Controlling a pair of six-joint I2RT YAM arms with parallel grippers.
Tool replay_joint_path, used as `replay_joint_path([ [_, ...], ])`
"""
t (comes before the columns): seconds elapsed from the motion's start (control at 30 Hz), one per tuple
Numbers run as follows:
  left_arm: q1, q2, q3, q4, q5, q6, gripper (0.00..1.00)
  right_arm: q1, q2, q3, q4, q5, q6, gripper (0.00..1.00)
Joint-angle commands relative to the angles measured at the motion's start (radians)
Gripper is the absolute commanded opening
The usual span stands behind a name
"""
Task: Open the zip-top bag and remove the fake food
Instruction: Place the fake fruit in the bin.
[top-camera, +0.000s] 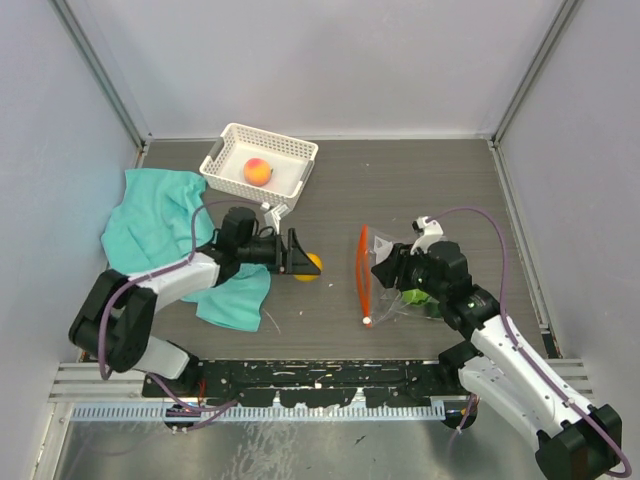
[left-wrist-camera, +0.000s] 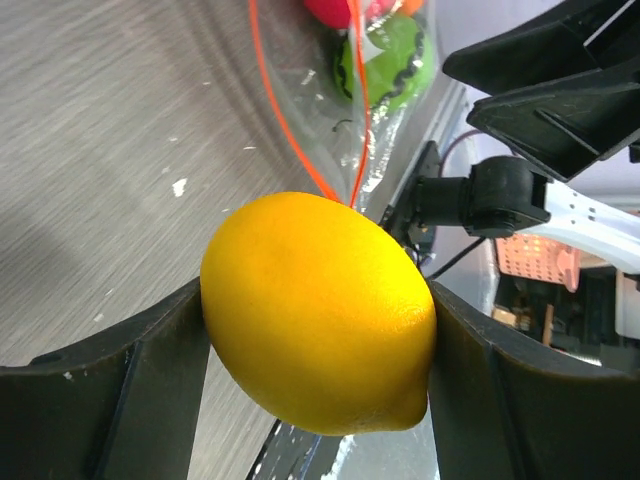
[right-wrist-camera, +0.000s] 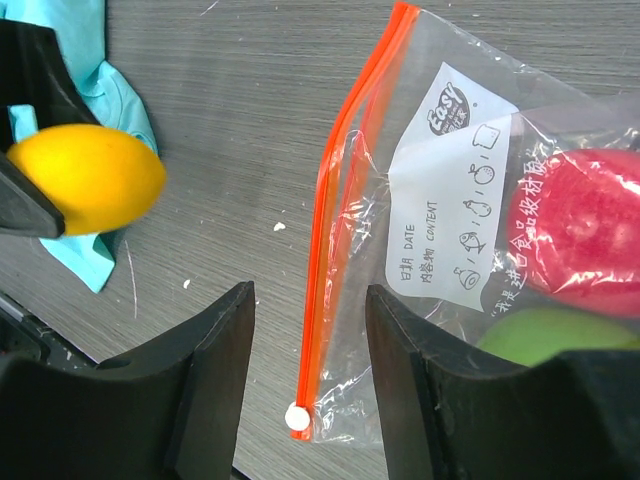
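Observation:
The clear zip-top bag lies right of centre on the table, its orange-red zipper strip facing left. Through the plastic I see a red fruit and a green fruit beside the white label. My left gripper is shut on a yellow lemon, just left of the bag. The lemon also shows in the right wrist view. My right gripper is open, its fingers straddling the zipper's lower end above the bag. A peach fruit lies in the basket.
A white slotted basket stands at the back left of centre. A teal cloth is spread at the left, under my left arm. Grey walls close in the sides and back.

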Motion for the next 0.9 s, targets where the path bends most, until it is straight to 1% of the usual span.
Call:
replay_joint_path([
  [0.0, 0.059, -0.128, 0.098, -0.45, -0.121, 0.227, 0.12, -0.003, 0.01, -0.002, 0.065, 0.005, -0.014, 0.54],
  [0.07, 0.084, -0.159, 0.141, -0.583, -0.233, 0.29, 0.12, -0.003, 0.014, -0.003, 0.071, 0.001, -0.011, 0.54],
  [0.17, 0.096, -0.202, 0.203, -0.726, -0.408, 0.368, 0.12, -0.003, 0.017, -0.002, 0.075, -0.001, -0.011, 0.54],
  [0.23, 0.096, -0.222, 0.238, -0.789, -0.531, 0.41, 0.12, -0.003, 0.017, -0.002, 0.075, 0.0, -0.013, 0.54],
  [0.27, 0.096, -0.242, 0.255, -0.824, -0.592, 0.433, 0.1, -0.004, 0.017, -0.003, 0.075, 0.0, -0.013, 0.54],
  [0.37, 0.097, -0.258, 0.302, -0.875, -0.759, 0.479, 0.08, -0.003, 0.018, -0.004, 0.074, 0.0, -0.013, 0.54],
  [0.47, 0.096, -0.268, 0.329, -0.89, -0.87, 0.52, 0.08, -0.003, 0.019, -0.006, 0.076, -0.001, -0.013, 0.55],
  [0.6, 0.096, -0.272, 0.341, -0.868, -1.003, 0.584, 0.07, -0.003, 0.021, -0.006, 0.077, -0.001, -0.016, 0.55],
  [0.7, 0.096, -0.271, 0.331, -0.814, -1.084, 0.645, 0.07, -0.003, 0.023, -0.008, 0.079, -0.003, -0.016, 0.55],
  [0.87, 0.096, -0.262, 0.293, -0.662, -1.198, 0.736, 0.07, -0.004, 0.027, -0.01, 0.084, -0.006, -0.016, 0.55],
])
